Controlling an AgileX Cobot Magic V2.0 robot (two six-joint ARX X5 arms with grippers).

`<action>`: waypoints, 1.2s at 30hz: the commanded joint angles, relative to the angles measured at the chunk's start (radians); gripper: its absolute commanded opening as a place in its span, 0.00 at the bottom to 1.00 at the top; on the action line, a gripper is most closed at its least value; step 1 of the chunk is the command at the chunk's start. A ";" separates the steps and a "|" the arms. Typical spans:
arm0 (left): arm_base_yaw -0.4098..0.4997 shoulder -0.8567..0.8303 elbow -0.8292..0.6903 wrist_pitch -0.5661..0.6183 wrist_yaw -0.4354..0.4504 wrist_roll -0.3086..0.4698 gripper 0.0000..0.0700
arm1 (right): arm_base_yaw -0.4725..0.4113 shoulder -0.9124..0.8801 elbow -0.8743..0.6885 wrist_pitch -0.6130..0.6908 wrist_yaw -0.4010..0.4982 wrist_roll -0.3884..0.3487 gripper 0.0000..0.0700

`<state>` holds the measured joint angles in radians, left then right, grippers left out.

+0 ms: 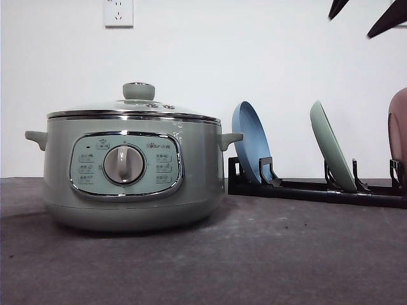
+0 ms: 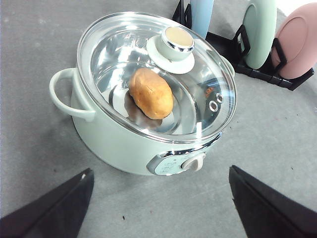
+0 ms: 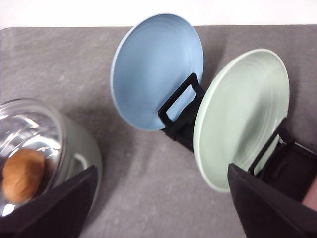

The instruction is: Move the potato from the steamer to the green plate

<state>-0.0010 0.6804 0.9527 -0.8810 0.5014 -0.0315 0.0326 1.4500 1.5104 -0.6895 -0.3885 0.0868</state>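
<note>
The pale green steamer [image 1: 127, 190] stands on the grey table with its glass lid [image 2: 173, 42] on. Through the lid the orange-brown potato [image 2: 151, 93] lies inside; the right wrist view also catches the potato [image 3: 22, 174]. The green plate [image 1: 332, 152] stands upright on edge in a black rack, to the right of the steamer. My left gripper [image 2: 161, 203] hangs open above the steamer's front side, holding nothing. Open as well, my right gripper [image 3: 161, 203] is high above the rack, over the green plate [image 3: 242, 116], its dark fingertips [image 1: 388, 19] at the top right.
The black rack [image 1: 305, 189] also holds a blue plate [image 1: 249, 141] beside the steamer's right handle and a pink dish [image 2: 297, 42] at the far right. Bare grey tabletop [image 1: 267, 260] spreads in front of the steamer and rack. A white wall stands behind.
</note>
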 commanded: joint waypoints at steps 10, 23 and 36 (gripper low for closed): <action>-0.001 0.005 0.023 0.011 0.005 0.013 0.80 | 0.024 0.229 0.063 0.136 0.053 0.015 0.76; -0.001 0.005 0.023 0.009 0.005 0.013 0.80 | 0.044 0.369 0.063 0.250 0.109 0.033 0.64; -0.001 0.005 0.023 0.009 0.005 0.013 0.80 | 0.047 0.378 0.063 0.242 0.108 0.041 0.37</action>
<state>-0.0006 0.6804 0.9527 -0.8822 0.5014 -0.0315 0.0737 1.8053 1.5513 -0.4493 -0.2832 0.1131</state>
